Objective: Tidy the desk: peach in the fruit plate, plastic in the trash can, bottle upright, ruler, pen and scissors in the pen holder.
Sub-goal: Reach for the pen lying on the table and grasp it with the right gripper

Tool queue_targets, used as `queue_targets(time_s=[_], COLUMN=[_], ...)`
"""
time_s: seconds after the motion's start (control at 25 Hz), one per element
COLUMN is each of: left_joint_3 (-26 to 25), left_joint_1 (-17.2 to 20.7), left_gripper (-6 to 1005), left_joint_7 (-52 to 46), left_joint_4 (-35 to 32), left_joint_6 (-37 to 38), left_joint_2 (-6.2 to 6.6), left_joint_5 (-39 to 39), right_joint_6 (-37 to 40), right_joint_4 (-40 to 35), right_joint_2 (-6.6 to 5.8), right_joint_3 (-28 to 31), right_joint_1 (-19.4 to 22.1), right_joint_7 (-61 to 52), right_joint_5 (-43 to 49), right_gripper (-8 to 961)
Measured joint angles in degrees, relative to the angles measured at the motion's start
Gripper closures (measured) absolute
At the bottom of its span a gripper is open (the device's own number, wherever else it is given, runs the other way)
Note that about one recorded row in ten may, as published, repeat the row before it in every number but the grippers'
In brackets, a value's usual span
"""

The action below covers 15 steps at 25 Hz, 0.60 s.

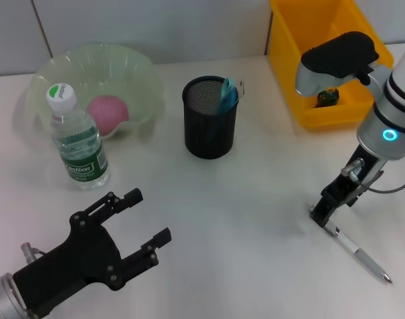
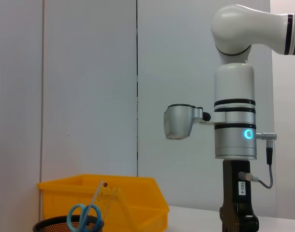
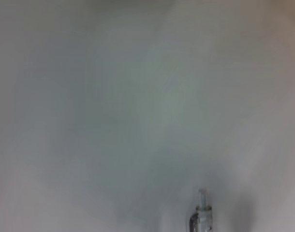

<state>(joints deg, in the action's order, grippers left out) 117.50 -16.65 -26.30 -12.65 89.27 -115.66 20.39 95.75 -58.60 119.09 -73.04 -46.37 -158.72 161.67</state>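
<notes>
The right gripper (image 1: 320,216) is down at the desk (image 1: 255,199) on the right side, its tip touching one end of the pen (image 1: 358,252); I cannot tell whether its fingers are clamped on the pen or only beside it. The pen is slim, white and silver, lying flat and slanting away from the gripper toward the robot. In the right wrist view only its silvery tip (image 3: 201,215) shows.

The left gripper (image 1: 139,226) hovers low at the near left, its 2 black fingers spread apart and empty.

The black mesh pen holder (image 1: 210,118) stands mid-desk with the blue-handled scissors (image 1: 227,95) and the clear ruler (image 2: 106,195) in it. The bottle (image 1: 78,139) stands upright beside the pale green plate (image 1: 129,66), where the pink peach (image 1: 107,111) lies. A yellow bin (image 1: 309,60) sits at the far right.
</notes>
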Motion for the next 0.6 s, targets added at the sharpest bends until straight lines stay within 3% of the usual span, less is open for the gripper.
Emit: queue_targets(time_s=[0.6], left_joint_3=[0.1], left_joint_1=[0.22], left_gripper=[261], left_joint_7=[0.34], left_joint_4=[0.0], left_joint_6=[0.1], left_joint_2=[0.0], left_joint_5=[0.0], right_joint_6=[-2.61], right_joint_4=[2.8], right_joint_2=[0.29], right_joint_3=[-1.97], right_joint_1=[-1.18], right_joint_7=[-0.18], right_joint_5=[0.1], right_gripper=[352])
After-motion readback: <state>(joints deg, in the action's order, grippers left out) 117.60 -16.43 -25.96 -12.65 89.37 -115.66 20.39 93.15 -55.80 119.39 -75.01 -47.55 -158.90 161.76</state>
